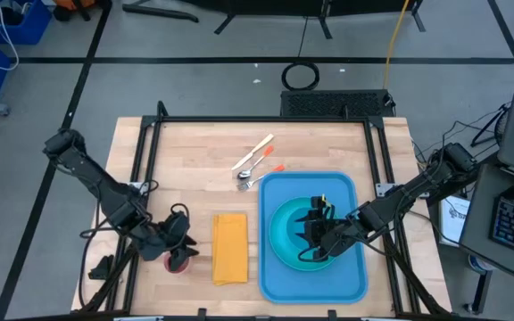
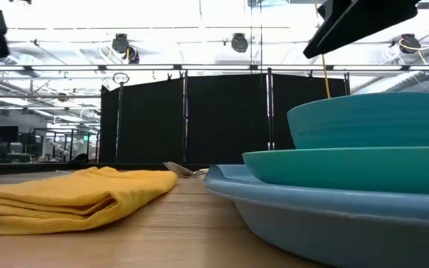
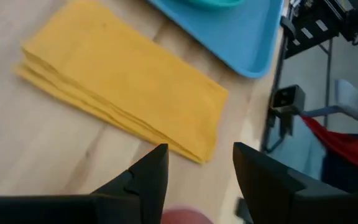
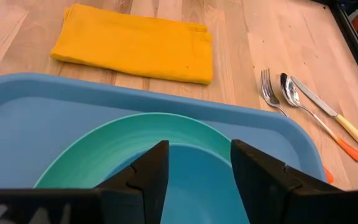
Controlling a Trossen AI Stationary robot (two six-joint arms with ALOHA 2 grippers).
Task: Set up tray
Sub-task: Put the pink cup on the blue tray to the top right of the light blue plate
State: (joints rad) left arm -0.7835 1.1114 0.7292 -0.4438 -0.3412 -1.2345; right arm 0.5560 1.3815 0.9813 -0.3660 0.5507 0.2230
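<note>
High view, tray (image 1: 351, 276): on the right half of the table (image 1: 194, 160), flat, long axis running from the near edge toward the far edge, short sides near and far; plate (image 1: 284, 234) resting on it, bowl (image 1: 318, 234) on the plate.
Tray handling: likely stiff moulded plastic, light by itself but heavier with plate and bowl on board; smooth and probably slippery; low raised rim the only real purchase.
Tray grip: best at the rim on a bare long side or corner, kept level so the dishes do not slide; a pinch from one side alone likely to tip it.
Low view, stack: bowl (image 2: 369, 119) on plate (image 2: 348, 165) on tray (image 2: 334, 216), all level.
Napkin (image 1: 230, 248): just beside the tray's left long edge, not touching, parallel to it; soft folded cloth.
Cutlery: fork (image 4: 271, 92), spoon (image 4: 294, 93) and knife (image 4: 331, 115) lying together on the wood beyond the tray's far left corner, off the tray.
Red cup (image 1: 178, 259): near edge of the table, left of the napkin.
Left gripper (image 1: 175, 242): over the red cup, fingers parted around nothing, seen spread in its wrist view (image 3: 197, 177).
Right gripper (image 1: 321, 232): low over the bowl on the tray, fingers moderately apart (image 4: 197, 168), nothing clamped between them.
Dishes: hard and smooth; apt to slide on the tray if tilted.
</note>
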